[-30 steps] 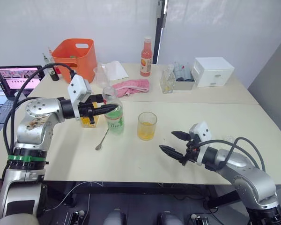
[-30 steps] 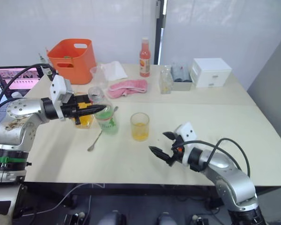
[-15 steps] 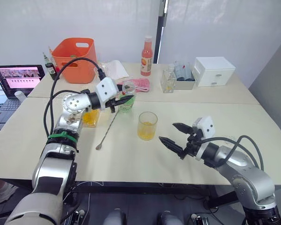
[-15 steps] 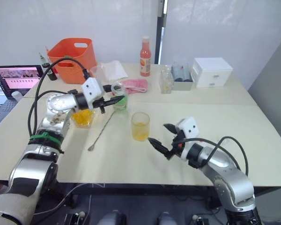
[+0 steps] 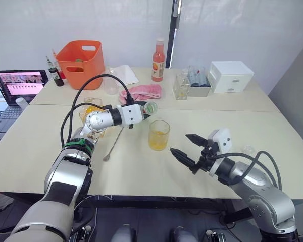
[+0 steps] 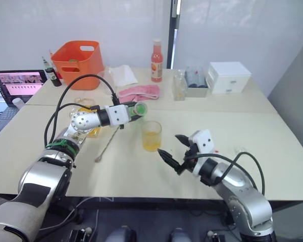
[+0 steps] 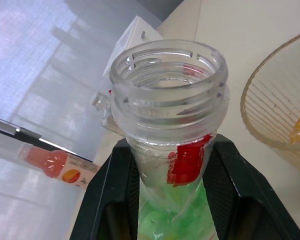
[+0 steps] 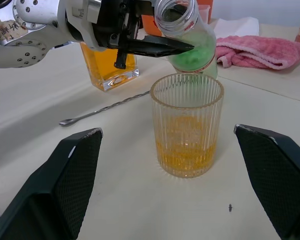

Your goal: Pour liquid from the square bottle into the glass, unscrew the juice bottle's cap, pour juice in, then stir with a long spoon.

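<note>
The left gripper (image 8: 155, 47) was clamped on the neck of the juice bottle (image 5: 147, 107), its black fingers (image 7: 102, 200) pressing either side just under the open, capless mouth. Against a second before, when the bottle stood upright on the table beside the square bottle (image 5: 93, 122), it had been lifted, carried toward the glass (image 5: 158, 134) and tipped nearly onto its side, mouth leading. In the right wrist view the mouth hung above the far rim of the glass at about eleven o'clock, not yet over its centre. I judged the unscrewing done and the juice pour about to begin; no stream was visible.

The glass held yellow-orange liquid (image 8: 185, 155) in roughly its bottom third. The square bottle, at about nine o'clock from the glass and behind the left arm, also held yellow-orange liquid. Little juice showed in the bottle's neck; how much remained I could not tell.

The long spoon (image 5: 113, 143) lay flat on the table between square bottle and glass, untouched. The right gripper (image 5: 189, 148) hovered at about four o'clock from the glass, near it, fingers spread wide and holding nothing.
</note>
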You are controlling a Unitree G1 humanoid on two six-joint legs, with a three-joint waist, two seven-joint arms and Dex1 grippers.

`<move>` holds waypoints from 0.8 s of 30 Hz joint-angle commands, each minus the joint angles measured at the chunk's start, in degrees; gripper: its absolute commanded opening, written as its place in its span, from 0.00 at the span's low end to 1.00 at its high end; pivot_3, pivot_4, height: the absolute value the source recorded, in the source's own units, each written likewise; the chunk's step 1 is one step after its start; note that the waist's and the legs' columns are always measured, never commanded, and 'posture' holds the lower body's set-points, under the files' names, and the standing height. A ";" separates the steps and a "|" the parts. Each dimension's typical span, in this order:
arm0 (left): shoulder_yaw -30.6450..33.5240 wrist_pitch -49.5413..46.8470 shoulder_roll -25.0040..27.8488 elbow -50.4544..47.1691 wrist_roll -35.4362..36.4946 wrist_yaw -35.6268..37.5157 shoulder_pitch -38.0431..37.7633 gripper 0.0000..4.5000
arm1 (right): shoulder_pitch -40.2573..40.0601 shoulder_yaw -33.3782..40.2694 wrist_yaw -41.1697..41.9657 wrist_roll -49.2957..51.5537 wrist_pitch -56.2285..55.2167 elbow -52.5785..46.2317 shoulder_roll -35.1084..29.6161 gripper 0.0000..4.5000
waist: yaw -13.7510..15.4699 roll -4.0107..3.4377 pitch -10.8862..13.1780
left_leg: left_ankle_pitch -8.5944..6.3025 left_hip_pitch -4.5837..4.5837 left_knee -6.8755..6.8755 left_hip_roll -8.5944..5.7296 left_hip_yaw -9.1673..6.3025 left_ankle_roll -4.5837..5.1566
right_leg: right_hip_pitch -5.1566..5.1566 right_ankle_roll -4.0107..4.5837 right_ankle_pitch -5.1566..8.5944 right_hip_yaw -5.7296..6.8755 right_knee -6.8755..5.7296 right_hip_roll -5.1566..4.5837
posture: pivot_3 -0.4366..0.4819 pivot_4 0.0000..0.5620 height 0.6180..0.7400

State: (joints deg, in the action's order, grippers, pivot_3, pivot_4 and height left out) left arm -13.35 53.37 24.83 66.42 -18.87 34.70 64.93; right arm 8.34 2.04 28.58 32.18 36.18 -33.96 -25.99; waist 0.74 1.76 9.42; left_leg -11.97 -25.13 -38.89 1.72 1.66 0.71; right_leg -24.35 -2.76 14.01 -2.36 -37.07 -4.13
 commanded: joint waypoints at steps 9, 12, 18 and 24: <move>-7.87 5.66 2.14 0.86 -15.52 -22.55 6.17 0.31 | 0.55 -0.28 -2.04 -0.22 -1.33 -2.77 0.67 0.99 | -0.06 0.00 0.00 | 0.00 0.00 0.00 -0.02 0.00 0.00 | -0.01 -0.02 0.00 0.02 -0.01 -0.02 | 0.48 0.27 0.79; -9.90 5.88 2.50 1.32 -18.53 -26.53 7.08 0.31 | 0.79 -0.48 -2.54 -0.06 -1.14 -3.02 0.99 0.99 | -0.06 0.00 0.00 | 0.00 0.00 0.00 -0.02 0.00 0.00 | -0.01 -0.02 0.00 0.02 -0.02 -0.02 | 0.48 0.27 0.79; -13.70 5.14 3.54 2.33 -23.65 -33.53 8.03 0.31 | 1.05 -0.48 -3.32 0.33 -0.92 -3.21 1.15 0.99 | -0.07 0.00 0.00 | 0.00 -0.01 0.00 -0.03 0.00 0.00 | -0.01 -0.03 0.00 0.03 -0.02 -0.04 | 0.48 0.27 0.79; -16.77 4.19 3.83 2.83 -27.52 -39.65 8.83 0.31 | 0.93 -0.57 -3.91 1.04 -0.50 -3.52 1.36 0.99 | -0.03 0.00 0.00 | 0.00 -0.01 0.00 -0.03 0.01 0.00 | -0.02 -0.03 0.00 0.03 -0.03 -0.04 | 0.48 0.27 0.79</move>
State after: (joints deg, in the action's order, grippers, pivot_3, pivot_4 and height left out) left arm -30.41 57.34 27.97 69.89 -46.43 -1.79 70.80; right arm 8.70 0.82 24.81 32.36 36.23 -34.76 -24.92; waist 0.72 1.77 9.42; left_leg -11.97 -25.14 -38.89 1.69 1.67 0.71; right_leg -24.37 -2.79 14.01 -2.32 -37.10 -4.17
